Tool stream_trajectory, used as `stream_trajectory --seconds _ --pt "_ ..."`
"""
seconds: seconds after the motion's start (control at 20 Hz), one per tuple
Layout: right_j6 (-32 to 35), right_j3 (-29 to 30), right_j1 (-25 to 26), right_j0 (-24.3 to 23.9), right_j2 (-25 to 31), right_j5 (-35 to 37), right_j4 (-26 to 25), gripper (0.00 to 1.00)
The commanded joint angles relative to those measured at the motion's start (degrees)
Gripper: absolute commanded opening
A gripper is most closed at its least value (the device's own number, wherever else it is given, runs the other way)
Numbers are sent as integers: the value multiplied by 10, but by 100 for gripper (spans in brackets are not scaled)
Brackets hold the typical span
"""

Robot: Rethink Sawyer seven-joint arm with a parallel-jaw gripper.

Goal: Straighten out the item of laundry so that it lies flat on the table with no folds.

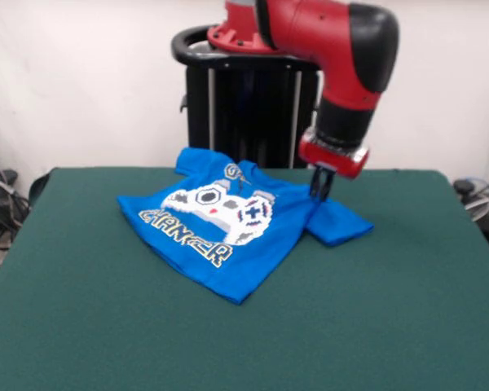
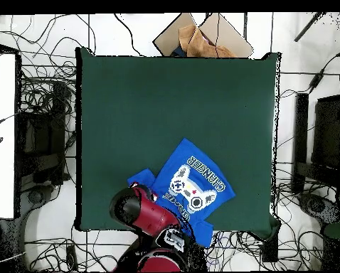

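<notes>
The item of laundry [image 1: 228, 224] is a bright blue T-shirt with a pixel game controller print. It lies print-up and askew on the far half of the dark green table [image 1: 391, 318]. Its collar end is rumpled and folded over, so only part of the yellow-outlined lettering shows. One sleeve [image 1: 342, 221] spreads out to the right in the front view. My gripper [image 1: 321, 194] hangs straight down and touches the shirt where that sleeve joins the body. In the overhead view the shirt [image 2: 194, 186] sits near the table's [image 2: 166, 92] bottom edge, and the red arm [image 2: 141, 210] covers the gripper.
An open cardboard box [image 2: 201, 35] stands beyond the table's top edge in the overhead view. Cables [image 2: 45, 106] lie on the floor around the table. A white surface [image 2: 2, 135] runs along the left.
</notes>
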Motion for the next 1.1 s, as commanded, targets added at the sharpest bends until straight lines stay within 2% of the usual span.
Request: stream_trajectory --seconds 0.05,0.2,0.3,0.55,0.7,0.85,1.0,1.1 --pt "116 9 -40 -6 91 87 -1 0" --pt "123 3 -23 -14 118 64 2 0" --pt "122 -8 -22 -1 107 57 2 0" --pt "102 -36 -47 26 42 28 -12 0" --pt "106 -72 -46 59 -12 1 9 0" --pt "89 -133 -50 93 -79 99 25 0" --pt "104 -195 -66 100 -115 257 -5 0" --pt "111 -211 -76 108 -131 278 -11 0"
